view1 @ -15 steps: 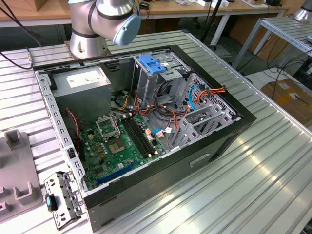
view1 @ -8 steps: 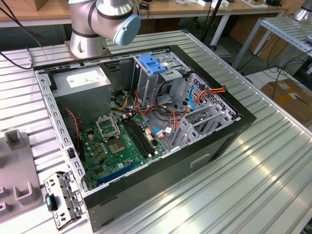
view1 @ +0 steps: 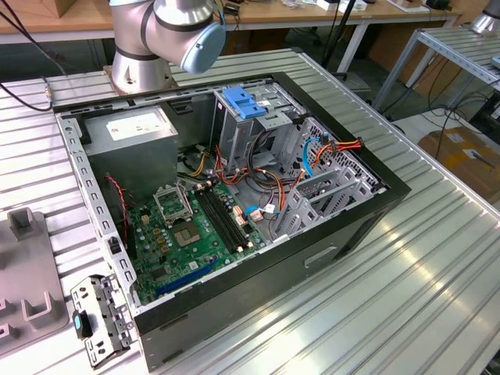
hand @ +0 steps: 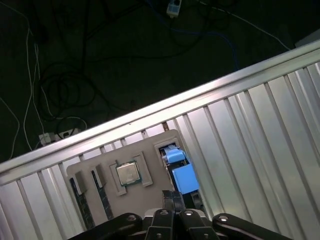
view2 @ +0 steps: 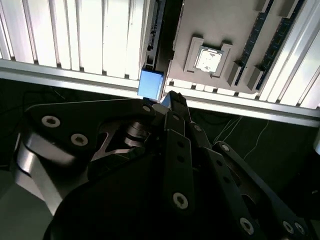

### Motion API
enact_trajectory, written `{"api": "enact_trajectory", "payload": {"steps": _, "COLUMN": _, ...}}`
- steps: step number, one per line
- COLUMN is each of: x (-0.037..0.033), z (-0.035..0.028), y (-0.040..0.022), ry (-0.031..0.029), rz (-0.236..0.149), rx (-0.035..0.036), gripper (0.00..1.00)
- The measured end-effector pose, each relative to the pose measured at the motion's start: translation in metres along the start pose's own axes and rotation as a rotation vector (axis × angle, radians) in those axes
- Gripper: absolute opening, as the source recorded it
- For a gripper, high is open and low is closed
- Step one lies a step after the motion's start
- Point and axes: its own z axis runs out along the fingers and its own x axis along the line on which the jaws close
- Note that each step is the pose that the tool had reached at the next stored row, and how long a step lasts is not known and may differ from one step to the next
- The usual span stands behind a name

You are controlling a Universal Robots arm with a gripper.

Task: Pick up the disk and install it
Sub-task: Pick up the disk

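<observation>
In both wrist views my gripper [view2: 167, 100] [hand: 172, 200] hangs high over the table's edge, its black fingers drawn together with nothing seen between them. Below it lies a grey parts tray [hand: 150, 145] [view2: 220, 25] holding a processor chip [hand: 128, 173] [view2: 208, 59] and memory sticks [hand: 80, 197]. A blue block [hand: 182, 175] [view2: 150, 84] sits in a dark slot at the tray's side, just past the fingertips. I cannot make out the disk's silver casing; whether the blue block belongs to the disk cannot be told. The open computer case [view1: 375, 195] lies on the table in the exterior view.
Inside the case are a green motherboard [view1: 195, 234], a grey power-supply box [view1: 129, 129], loose cables [view1: 266, 183] and a metal drive cage [view1: 262, 129] topped by a blue latch piece [view1: 244, 103]. The arm's base [view1: 141, 62] stands behind the case. A metal bracket [view1: 98, 316] lies at the front left.
</observation>
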Motion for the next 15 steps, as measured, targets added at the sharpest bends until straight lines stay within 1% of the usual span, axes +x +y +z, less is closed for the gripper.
{"api": "enact_trajectory", "payload": {"steps": 5, "x": -0.0082, "z": 0.0002, "y": 0.0028, "ry": 0.0013, "rz": -0.003, "rx": 0.0005, "gripper": 0.11}}
{"api": "enact_trajectory", "payload": {"steps": 9, "x": -0.0087, "z": 0.0002, "y": 0.0029, "ry": 0.0020, "rz": -0.024, "rx": 0.0005, "gripper": 0.11}}
{"api": "enact_trajectory", "payload": {"steps": 13, "x": -0.0088, "z": 0.0002, "y": 0.0029, "ry": 0.0040, "rz": -0.085, "rx": 0.0005, "gripper": 0.11}}
{"api": "enact_trajectory", "payload": {"steps": 15, "x": -0.0088, "z": 0.0003, "y": 0.0029, "ry": 0.0054, "rz": -0.124, "rx": 0.0004, "gripper": 0.11}}
